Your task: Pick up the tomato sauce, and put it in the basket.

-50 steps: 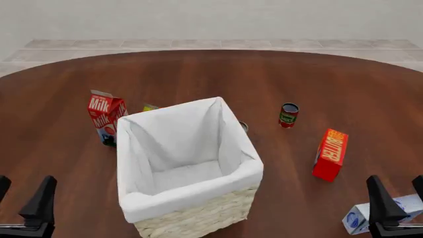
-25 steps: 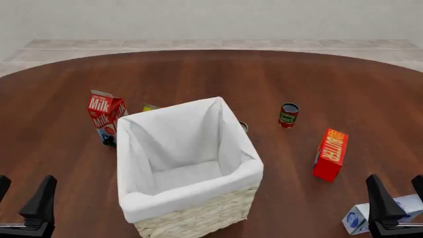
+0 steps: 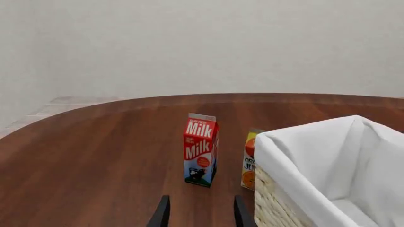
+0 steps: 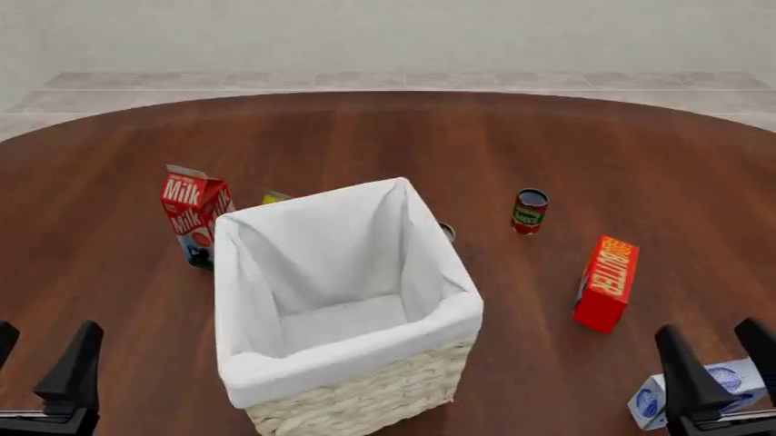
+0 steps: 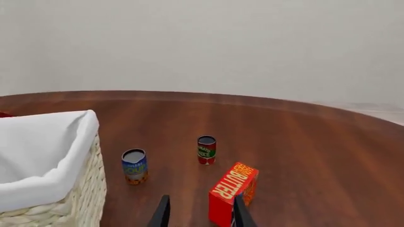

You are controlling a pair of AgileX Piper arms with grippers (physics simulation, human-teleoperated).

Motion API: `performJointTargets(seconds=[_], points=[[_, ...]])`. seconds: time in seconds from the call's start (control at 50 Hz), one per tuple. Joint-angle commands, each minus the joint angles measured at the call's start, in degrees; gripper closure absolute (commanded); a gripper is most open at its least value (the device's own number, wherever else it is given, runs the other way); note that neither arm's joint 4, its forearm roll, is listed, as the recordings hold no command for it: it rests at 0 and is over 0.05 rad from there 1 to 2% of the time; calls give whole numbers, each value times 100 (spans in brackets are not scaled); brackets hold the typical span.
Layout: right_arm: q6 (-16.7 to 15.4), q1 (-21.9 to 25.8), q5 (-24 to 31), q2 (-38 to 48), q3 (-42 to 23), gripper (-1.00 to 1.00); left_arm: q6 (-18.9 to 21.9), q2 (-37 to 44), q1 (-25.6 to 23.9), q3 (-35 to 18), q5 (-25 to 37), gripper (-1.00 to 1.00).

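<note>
Left gripper (image 4: 43,368) sits low at the near left edge, fingers parted, nothing between them. At ten o'clock from the basket stands the milk carton (image 4: 192,214), upright, with an orange juice carton (image 3: 251,161) just behind the basket's far left corner. The basket (image 4: 363,363) occupies table centre, liner folded over the rim, nothing visible inside. A blue-labelled can (image 5: 134,166) stands close beside its far right corner.

The tomato sauce (image 4: 529,211) stands upright at two o'clock from the basket, well apart from it, on open table. Judged rigid, moderately heavy and smooth-walled; a grasp across the mid label should seat best, as the lid rim may slip.

The butter box (image 4: 605,282) lies on its side at five o'clock from the can. Right gripper (image 4: 718,368) at the near right edge, fingers apart, empty, over a fallen white-and-blue carton (image 4: 691,392).
</note>
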Motion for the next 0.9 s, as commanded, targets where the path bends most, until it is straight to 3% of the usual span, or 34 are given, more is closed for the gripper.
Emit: performJointTargets(seconds=[0.02,0.16,0.18,0.2,0.22,0.24,0.32,0.36,0.42,0.5,0.64,0.76,0.9], points=[[-167,405,-165,348,10,-100,11,-24,-3,-20,36,-100],[-233,635,-531,1001,16,-100,9,-26,-2,-27,47,-100],[-121,835,80,1314,-1130,-100,8,-25,-2,-31,53,-100],[-104,833,1117,2460,-2276,-100,9,-26,-2,-28,49,-100],[-114,845,1162,2784,-3422,-100,10,-25,-2,-30,49,-100],[-113,857,1191,2873,-3702,-100,11,-26,-2,-35,53,-100],[-130,950,1215,2982,-3607,-100,9,-24,-1,-22,43,-100],[-269,948,1516,3506,-4150,-100,10,-25,-1,-28,48,-100],[-400,923,1567,3640,-4211,-100,9,-25,-1,-26,47,-100],[-203,950,1444,4088,-4258,-100,9,-26,-1,-31,53,-100],[-228,1012,1558,4045,-4334,-100,10,-26,-1,-21,41,-100],[-116,1076,1507,4557,-4469,-100,9,-25,0,-16,37,-100],[-292,1072,1581,5194,-4872,-100,8,-24,0,-7,27,-100]])
